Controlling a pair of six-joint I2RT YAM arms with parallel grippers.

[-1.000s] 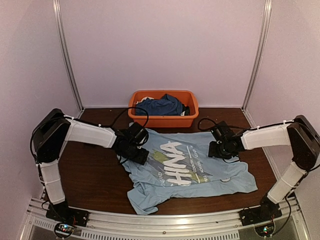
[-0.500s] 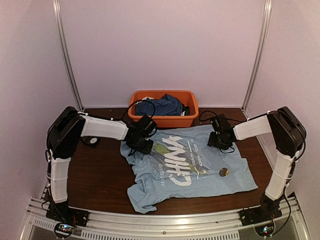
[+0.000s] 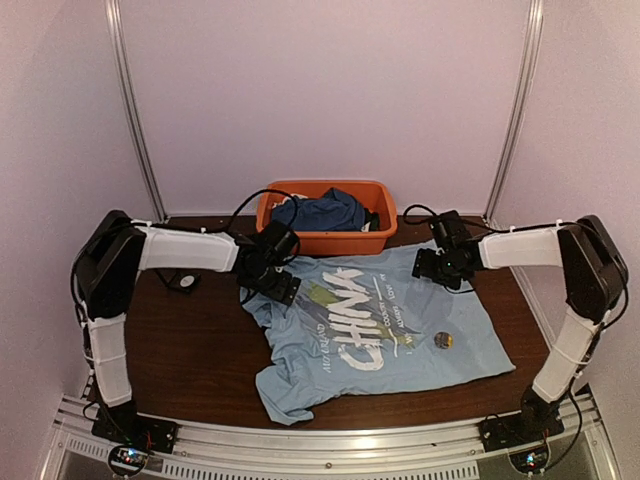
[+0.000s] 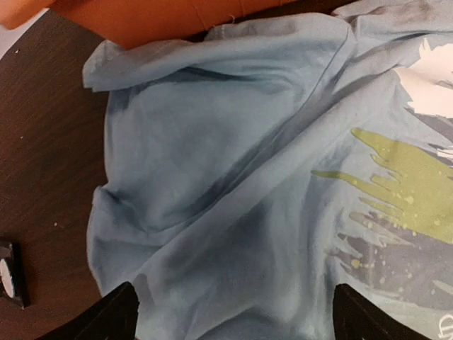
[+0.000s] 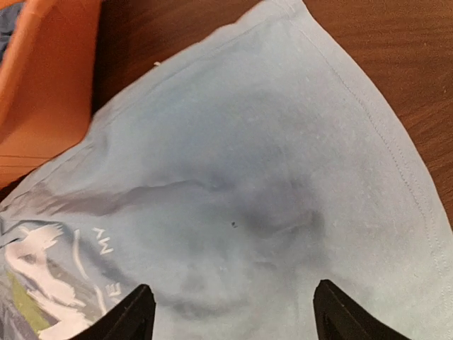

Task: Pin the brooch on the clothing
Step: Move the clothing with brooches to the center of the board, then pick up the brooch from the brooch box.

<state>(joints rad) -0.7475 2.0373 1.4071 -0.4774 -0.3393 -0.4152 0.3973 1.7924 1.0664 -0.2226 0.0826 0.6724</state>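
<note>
Brooch [image 3: 444, 341] pickup turns on the right gripper [image 3: 443, 267], fingers spread wide and empty over the far right corner of the T-shirt [image 3: 300, 385]: the brooch lies on that shirt's right side, almost straight toward the near edge of the table [image 3: 195, 350] from it. The left gripper [image 3: 268, 281], also wide and empty at the far left corner beside the orange bin [image 3: 330, 241], sits well apart, so the right arm is nearer

Top view: dim, even, pink-tinted light with soft, grainy focus. Wrist views: brighter and sharper. Soft shadow darkens the shirt [image 5: 269, 212] just ahead of the right pincer [image 5: 230, 312] and beside the left pincer [image 4: 233, 315].
</note>
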